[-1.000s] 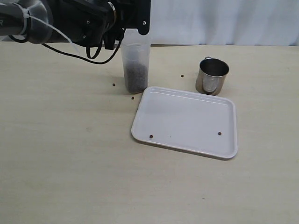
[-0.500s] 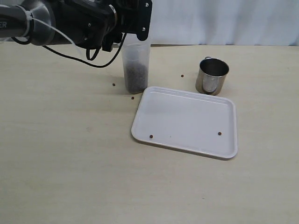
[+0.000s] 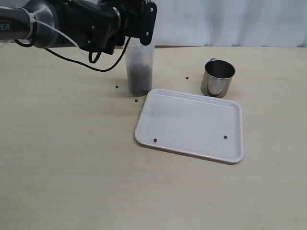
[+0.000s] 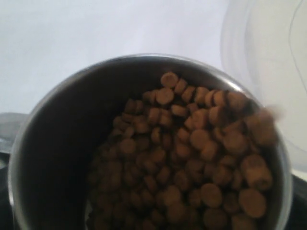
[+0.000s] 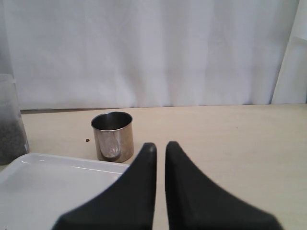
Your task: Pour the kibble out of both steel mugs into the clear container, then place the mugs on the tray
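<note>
My left gripper (image 3: pixel 142 20) is shut on a steel mug (image 4: pixel 62 143), tipped at the rim of the clear container (image 3: pixel 139 67). In the left wrist view the mug is full of brown kibble (image 4: pixel 192 163), which crowds toward its lip beside the container's rim (image 4: pixel 268 67). The container's lower part holds dark kibble (image 3: pixel 139 80). The second steel mug (image 3: pixel 218 77) stands upright just behind the white tray (image 3: pixel 192 120) and looks empty in the right wrist view (image 5: pixel 112 136). My right gripper (image 5: pixel 160 146) is shut and holds nothing, hovering clear of the tray; the exterior view does not show it.
Loose pellets lie on the table beside the container (image 3: pixel 116 87) and near the second mug (image 3: pixel 186 78). Two more sit on the tray (image 3: pixel 155 140). A white curtain closes off the table's back edge.
The left arm has sunk a little and turned further over the container's rim with the mug. The right gripper, the second mug and the tray have not moved.
</note>
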